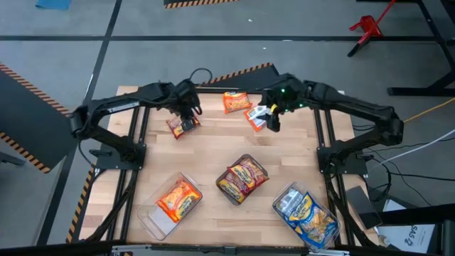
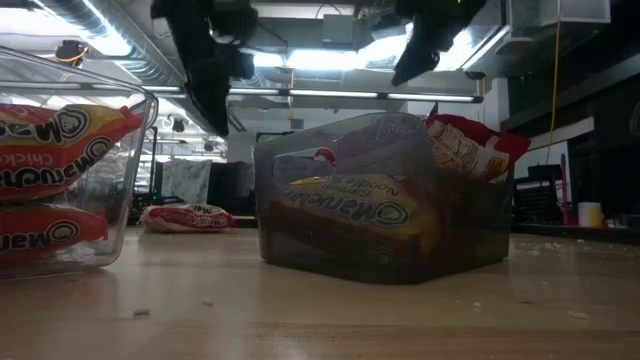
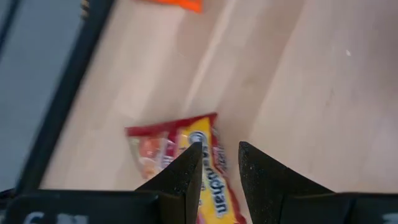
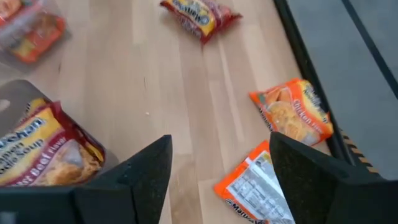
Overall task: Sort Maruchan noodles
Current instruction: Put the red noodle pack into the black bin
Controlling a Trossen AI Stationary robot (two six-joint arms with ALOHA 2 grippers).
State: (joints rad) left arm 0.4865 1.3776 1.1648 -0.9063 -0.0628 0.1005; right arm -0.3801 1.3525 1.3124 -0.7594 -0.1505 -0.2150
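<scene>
The table (image 1: 213,153) is showing pale, matt wood planks. The noodle packets (image 4: 292,115) are looking like glossy, crinkly plastic; the trays (image 2: 380,200) are clear, smooth plastic.

Pale wood-grain table (image 1: 213,142); orange packet (image 1: 235,102); red-and-yellow packet (image 1: 182,126); blue-and-white packets (image 1: 307,211) in a clear tray; dark hands; black-and-orange striped floor tape (image 1: 238,73).

The light wooden counter (image 1: 213,153) carries three clear trays along its near edge: one with orange packets (image 1: 170,203) toward the near left corner, one with dark red packets (image 1: 242,178) at the middle, one with blue-and-white packets (image 1: 306,213) at the near right corner. Near the far edge lie three loose packets: a dark red one (image 1: 181,126) at left, an orange one (image 1: 235,102) at centre, and another orange one (image 1: 257,117) just beside it.
</scene>
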